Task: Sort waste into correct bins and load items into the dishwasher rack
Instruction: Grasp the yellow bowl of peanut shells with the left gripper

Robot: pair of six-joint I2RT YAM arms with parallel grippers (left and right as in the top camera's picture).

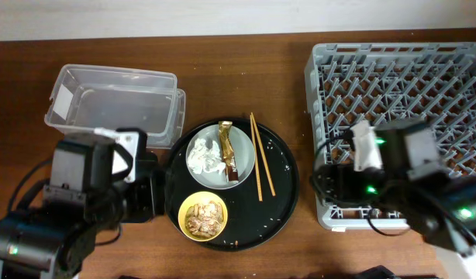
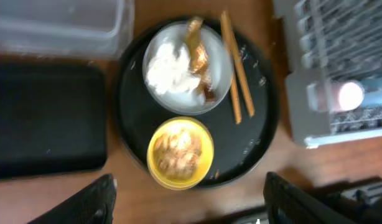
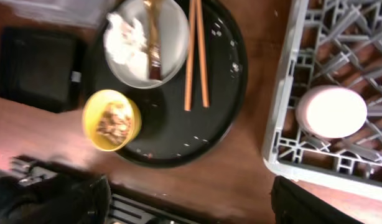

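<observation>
Waste: crumpled tissue and a golden-brown wrapper lie side by side on the grey plate. Beige food scraps fill the yellow bowl.

Plate and bowl: both on the round black tray at mid-table, plate farther back, bowl at the near edge.

Chopsticks: a pair, lying on the round tray just right of the plate.

Clear tub: behind and left of the round tray, with a white label on its left wall.

Shallow black tray: left of the round tray and in front of the tub, mostly hidden under the left arm in the overhead view.

Rack: grey lattice crate on the right.

Pink cup: inside the rack, near the corner closest to the round tray.

Left gripper: above the left edge of the round tray, jaws spread wide, nothing between them.

Right gripper: above the gap between the round tray and the rack, jaws spread wide, empty.
</observation>
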